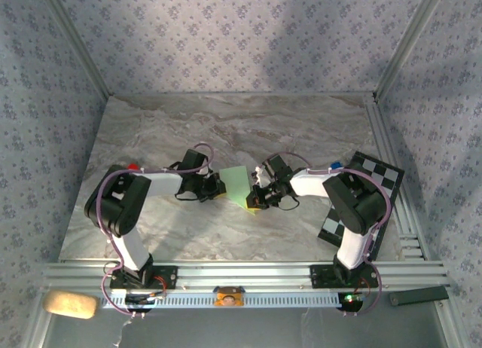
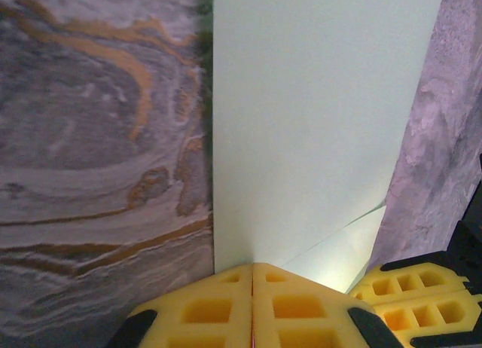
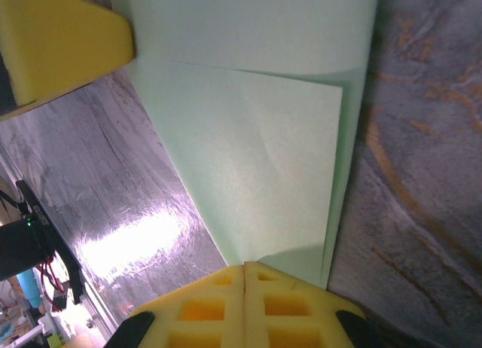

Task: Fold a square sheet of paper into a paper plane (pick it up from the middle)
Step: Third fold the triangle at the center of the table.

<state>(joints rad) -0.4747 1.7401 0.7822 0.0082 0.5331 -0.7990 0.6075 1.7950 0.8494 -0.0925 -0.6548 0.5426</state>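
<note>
Robotics laboratory test cell. A marble-patterned tabletop (image 1: 226, 122) is boxed in by wallpapered panels (image 1: 226, 39) set in metal corner posts (image 1: 75, 47). An aluminium rail (image 1: 248, 273) along the near edge carries the left arm (image 1: 124, 205) and right arm (image 1: 354, 205), with exposed cabling. The left pincer (image 2: 252, 276) and right pincer (image 3: 245, 271) have moulded yellow pads. A black-and-white checkered board (image 1: 380, 175) lies at the right edge.
</note>
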